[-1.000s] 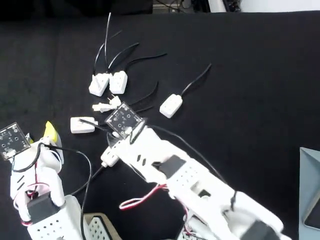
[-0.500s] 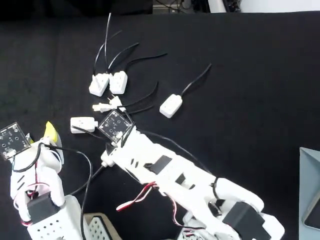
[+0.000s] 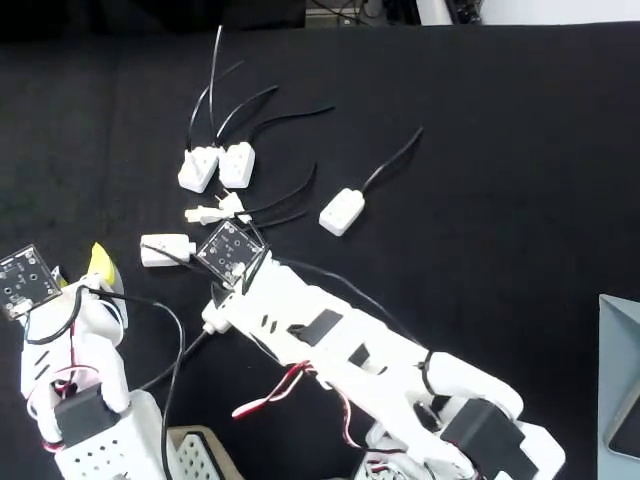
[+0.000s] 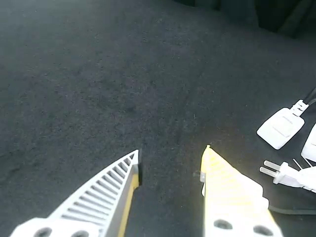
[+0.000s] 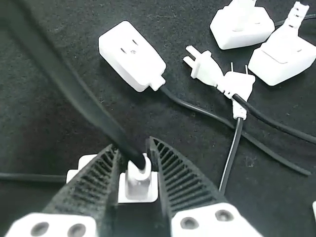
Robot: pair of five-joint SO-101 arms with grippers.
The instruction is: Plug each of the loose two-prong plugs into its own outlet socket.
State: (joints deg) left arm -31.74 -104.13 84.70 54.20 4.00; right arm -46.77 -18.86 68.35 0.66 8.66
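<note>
Right hand [image 5: 133, 144] clenched on a plug [image 5: 138, 186], socket [image 5: 131, 55] lying near; left hand [image 4: 170, 155] released

Seemingly a robotics lab bench: black cloth-covered tabletop [image 3: 520, 150], white robot arm [image 3: 340, 345] with exposed red-and-white wiring [image 3: 275, 392].

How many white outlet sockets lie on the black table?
4. Two sockets side by side at the back; one alone to their right; one at the near left. The right arm may hide more.

Black cloth tabletop [image 3: 520, 150], grey tray [image 3: 621, 380]
</note>
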